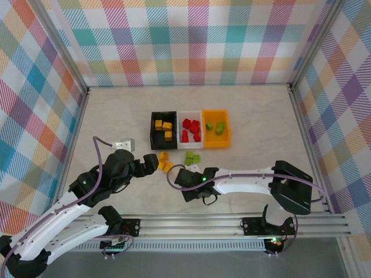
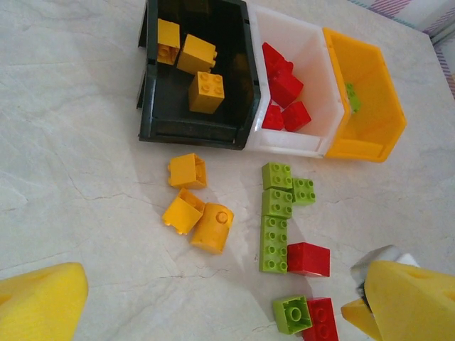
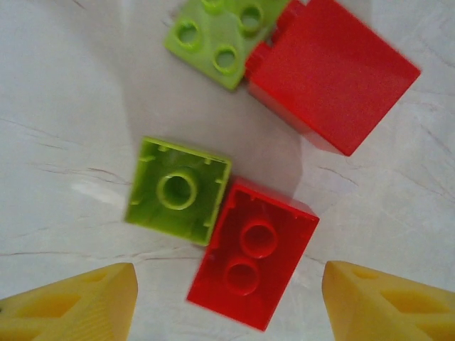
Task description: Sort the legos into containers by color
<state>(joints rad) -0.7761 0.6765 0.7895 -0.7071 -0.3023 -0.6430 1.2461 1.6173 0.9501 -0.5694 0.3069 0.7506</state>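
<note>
My right gripper (image 3: 227,305) is open and points down, its yellow fingertips on either side of an upturned red lego (image 3: 252,256) without touching it. An upturned green lego (image 3: 178,190) lies against that brick, and another red lego (image 3: 334,71) lies further off. My left gripper (image 2: 227,312) is wide open over bare table, short of three loose yellow legos (image 2: 195,213) and a row of green legos (image 2: 276,213). The black container (image 2: 192,131) holds yellow legos, the white container (image 2: 313,64) red ones, the orange container (image 2: 370,78) green ones.
The three bins stand side by side at the table's middle (image 1: 154,128). The two grippers are close together just in front of them, left (image 1: 152,162) and right (image 1: 184,176). Checked walls and metal rails enclose the table.
</note>
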